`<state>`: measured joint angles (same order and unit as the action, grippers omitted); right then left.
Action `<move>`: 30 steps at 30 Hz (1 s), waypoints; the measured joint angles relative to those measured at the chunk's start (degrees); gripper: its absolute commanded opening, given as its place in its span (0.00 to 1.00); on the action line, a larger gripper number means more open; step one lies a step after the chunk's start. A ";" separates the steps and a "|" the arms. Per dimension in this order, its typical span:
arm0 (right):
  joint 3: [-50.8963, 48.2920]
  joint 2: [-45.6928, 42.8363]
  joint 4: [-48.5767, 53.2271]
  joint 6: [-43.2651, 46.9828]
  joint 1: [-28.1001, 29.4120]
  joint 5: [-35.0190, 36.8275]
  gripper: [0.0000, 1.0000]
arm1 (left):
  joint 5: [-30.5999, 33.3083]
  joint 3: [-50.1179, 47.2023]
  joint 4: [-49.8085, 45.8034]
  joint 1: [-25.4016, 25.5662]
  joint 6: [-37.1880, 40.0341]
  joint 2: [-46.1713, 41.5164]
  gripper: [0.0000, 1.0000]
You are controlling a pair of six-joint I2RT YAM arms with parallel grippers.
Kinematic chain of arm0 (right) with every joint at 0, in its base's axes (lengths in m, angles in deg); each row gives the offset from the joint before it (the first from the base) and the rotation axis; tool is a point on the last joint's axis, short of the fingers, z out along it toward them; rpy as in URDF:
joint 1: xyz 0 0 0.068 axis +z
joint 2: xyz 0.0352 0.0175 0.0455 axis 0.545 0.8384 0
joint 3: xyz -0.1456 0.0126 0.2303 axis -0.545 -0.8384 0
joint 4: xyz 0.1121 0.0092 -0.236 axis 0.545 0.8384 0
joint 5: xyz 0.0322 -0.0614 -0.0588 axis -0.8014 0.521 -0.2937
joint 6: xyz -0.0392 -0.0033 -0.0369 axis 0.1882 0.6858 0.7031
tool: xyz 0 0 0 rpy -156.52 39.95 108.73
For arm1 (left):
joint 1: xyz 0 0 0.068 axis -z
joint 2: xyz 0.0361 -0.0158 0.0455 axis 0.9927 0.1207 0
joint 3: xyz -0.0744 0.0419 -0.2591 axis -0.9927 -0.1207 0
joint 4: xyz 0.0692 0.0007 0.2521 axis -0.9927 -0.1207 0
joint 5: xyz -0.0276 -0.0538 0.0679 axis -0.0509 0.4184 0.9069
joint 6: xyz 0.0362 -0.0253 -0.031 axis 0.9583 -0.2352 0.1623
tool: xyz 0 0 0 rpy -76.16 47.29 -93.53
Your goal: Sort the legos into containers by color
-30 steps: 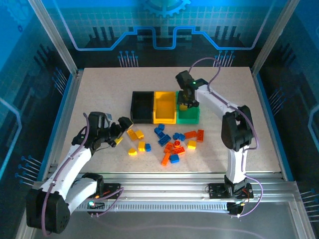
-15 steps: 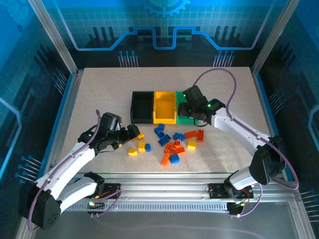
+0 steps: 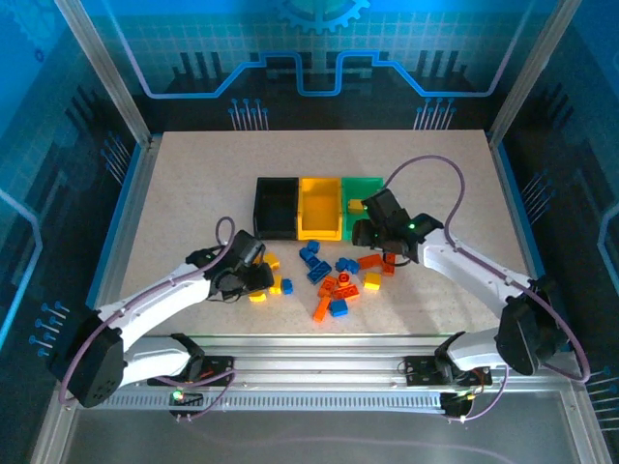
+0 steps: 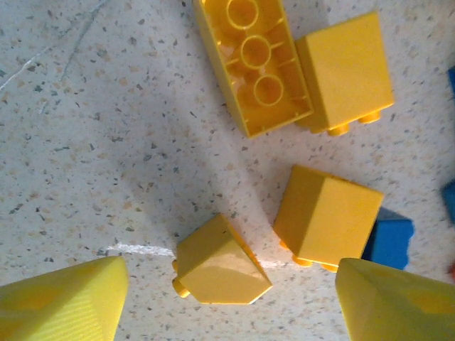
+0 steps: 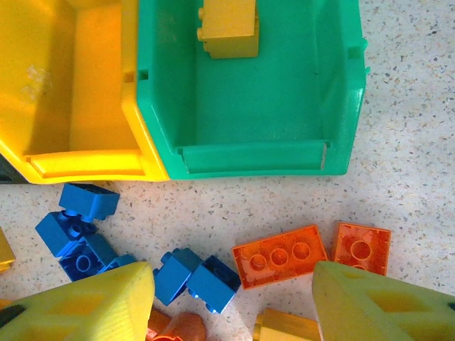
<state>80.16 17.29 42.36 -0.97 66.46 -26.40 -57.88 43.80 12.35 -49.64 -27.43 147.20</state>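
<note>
the left fingers (image 4: 64, 302) were spread wide over a small sloped yellow brick (image 4: 220, 264) on the counter (image 3: 193, 184), with three larger yellow bricks (image 4: 252, 64) just beyond it. the right fingers (image 5: 377, 305) were spread too, above orange bricks (image 5: 279, 256) and blue bricks (image 5: 195, 277) lying before the green bin (image 5: 249, 156), which held a lone yellow lego (image 5: 229, 27). the yellow bin (image 5: 85, 163) adjoined it.

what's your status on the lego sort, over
Left gripper open, small yellow plastic brick lined up between its fingers. Right gripper open over flat orange brick and blue bricks. One yellow brick in green plastic bin, rest loose on table.
</note>
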 measured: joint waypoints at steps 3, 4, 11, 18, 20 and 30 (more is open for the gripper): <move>-1.31 -0.70 -0.39 0.00 -0.11 0.00 0.62 | 1.20 0.00 -0.28 1.22 -0.04 1.68 0.73; -1.68 -0.74 -0.44 -0.02 -0.13 0.00 0.62 | 1.44 0.00 -0.26 1.49 -0.04 2.16 0.73; -2.84 -1.53 -0.63 -0.26 -0.59 -0.04 0.62 | 1.90 -0.33 0.68 1.79 -0.31 5.03 0.71; -3.76 -3.41 -0.81 -0.42 -0.61 0.00 0.62 | 1.88 -0.44 5.01 1.81 -0.46 8.74 0.66; -4.00 -3.87 -0.81 -0.44 -0.61 -0.02 0.62 | 1.77 -0.44 6.43 1.84 -0.44 9.44 0.59; -4.61 -4.55 -0.79 -0.44 -0.98 -0.02 0.62 | 1.44 -0.98 5.97 1.95 -1.77 9.57 0.66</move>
<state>75.55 12.74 41.57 -1.41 65.47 -26.42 -56.44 42.82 18.31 -47.69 -29.20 156.78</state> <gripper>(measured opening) 0.622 0.665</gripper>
